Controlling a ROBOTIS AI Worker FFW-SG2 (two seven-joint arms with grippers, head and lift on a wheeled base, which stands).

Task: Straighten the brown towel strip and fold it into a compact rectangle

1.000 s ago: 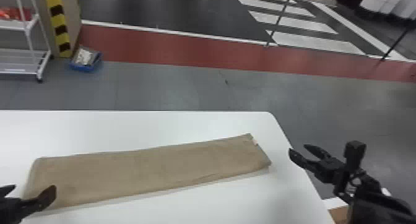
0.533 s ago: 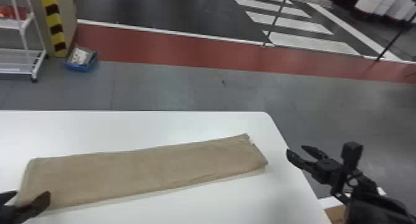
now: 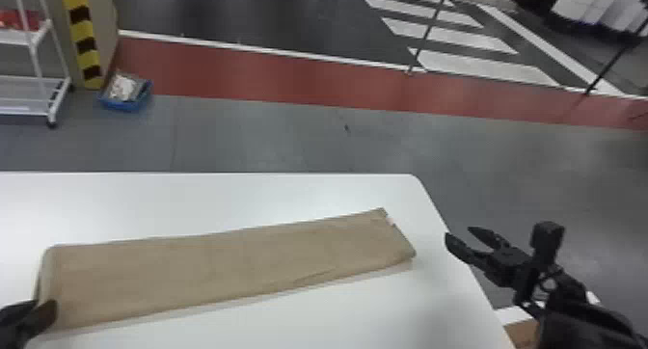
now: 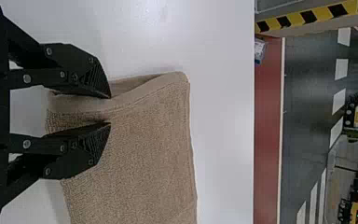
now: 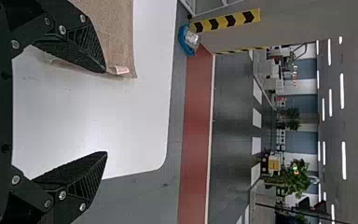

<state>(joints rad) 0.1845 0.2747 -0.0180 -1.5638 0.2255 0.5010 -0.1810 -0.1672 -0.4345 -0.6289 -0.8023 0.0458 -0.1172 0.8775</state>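
Our left gripper [image 3: 40, 306], lower left of the head view, is closing its fingers around a raised fold at the left end of the brown towel strip [image 3: 231, 266]. White desk [image 3: 289, 198] surface separates the strip from the far edge. Lower right, our right gripper [image 3: 462, 235] hangs near the desk's right edge, fingers spread wide.

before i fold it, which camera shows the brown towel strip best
The head view: the brown towel strip shows almost whole, only a bit hidden behind the left hand. The left wrist view shows its left part close up; the right wrist view, just the labelled right end.
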